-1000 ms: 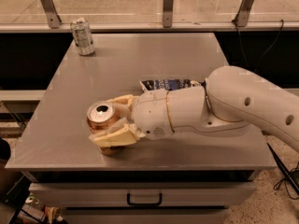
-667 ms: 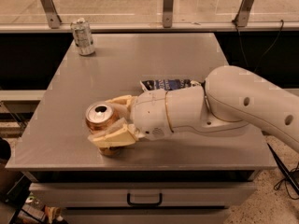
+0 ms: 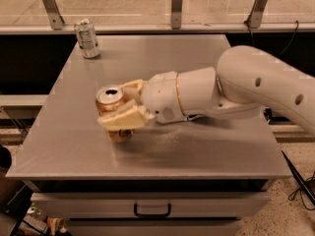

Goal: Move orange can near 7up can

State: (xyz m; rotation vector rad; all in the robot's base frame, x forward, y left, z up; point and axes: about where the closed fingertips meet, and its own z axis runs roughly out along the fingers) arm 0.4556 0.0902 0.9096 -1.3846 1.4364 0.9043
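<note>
Item 1, near: gripper [image 3: 115, 106], jaws clamped on orange can [image 3: 110, 95], front-centre of table [image 3: 206, 151].
Item 2, far: 7up can [image 3: 87, 38], upright at 11 o'clock, well apart.
Handling: carry toward 11 o'clock, keep upright, release just beside, not touching.

no legible text, labels or numbers

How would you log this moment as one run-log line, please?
gripper: shut on orange can, table front-left | 7up can: upright, far-left corner, apart from orange can | status: not yet near
</note>
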